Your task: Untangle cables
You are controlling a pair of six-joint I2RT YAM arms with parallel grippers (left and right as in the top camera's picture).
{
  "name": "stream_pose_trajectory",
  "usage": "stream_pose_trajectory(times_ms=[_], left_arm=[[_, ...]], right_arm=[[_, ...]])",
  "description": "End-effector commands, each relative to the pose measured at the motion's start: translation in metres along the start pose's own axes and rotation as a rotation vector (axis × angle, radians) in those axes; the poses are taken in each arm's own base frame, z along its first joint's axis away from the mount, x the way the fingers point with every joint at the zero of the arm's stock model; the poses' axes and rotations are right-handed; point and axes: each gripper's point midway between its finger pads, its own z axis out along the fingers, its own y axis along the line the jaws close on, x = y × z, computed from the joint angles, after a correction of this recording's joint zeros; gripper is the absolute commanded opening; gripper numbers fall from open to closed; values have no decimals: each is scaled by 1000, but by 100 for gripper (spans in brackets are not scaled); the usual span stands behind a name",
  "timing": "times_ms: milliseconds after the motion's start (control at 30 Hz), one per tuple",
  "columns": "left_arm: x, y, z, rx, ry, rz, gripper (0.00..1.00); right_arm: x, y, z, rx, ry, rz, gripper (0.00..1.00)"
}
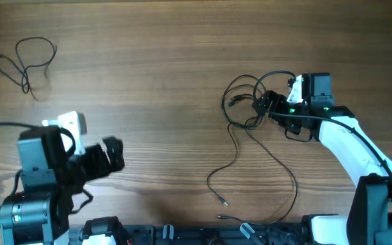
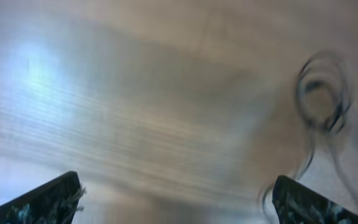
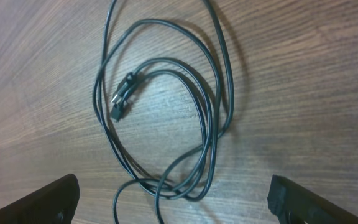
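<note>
The left wrist view is smeared with blur: only a dim looped shape at its right side can be made out (probably cord, though I cannot tell). Its two fingers [image 2: 45, 200] sit in the bottom corners, so the left jaws are spread wide with nothing between them.

From overhead, the right arm [image 1: 346, 139] covers the right edge of the main cables [image 1: 245, 102], a loose tangle of thin black loops on the tabletop [image 1: 155, 102]. Whether the right jaws touch it there cannot be told. In the right wrist view the fingers [image 3: 42, 202] are far apart in the lower corners, so these jaws are open too. The loops lie flat on the wood and are cut off at the top and bottom edges, with a small plug [image 3: 122, 99] inside them.

Two strands trail toward dark hardware [image 1: 182, 235] at the near edge. A separate cord loop [image 1: 36, 58] lies at the far left corner, well apart from the left arm [image 1: 39, 173].
</note>
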Motion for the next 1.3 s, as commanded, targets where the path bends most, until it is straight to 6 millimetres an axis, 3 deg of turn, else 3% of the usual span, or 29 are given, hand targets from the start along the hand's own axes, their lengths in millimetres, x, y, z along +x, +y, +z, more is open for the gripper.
stream_pose_trajectory(times_ms=[0,67,667,733,900,1033,1133,1267], left_arm=[[-5,2,-1,-9,-27,13,100],[-15,0,-1,-1,-66,20,100],[-14,0,-2,-2,-65,20,100],[-14,0,-2,-2,-65,20,100],[-14,0,-2,-2,-66,20,100],[-14,0,-2,-2,-65,20,100],[-14,0,-2,-2,-65,20,100],[-14,0,-2,-2,-64,20,100]], right_arm=[[1,-2,2,12,1,8,100],[1,-2,2,12,1,8,99],[-2,-5,2,27,-16,2,100],[-3,-4,2,25,-19,70,100],[15,-12,1,59,49,155,100],[22,-7,1,22,89,5,100],[29,-5,5,14,115,-206,97],[60,4,22,17,216,-322,96]])
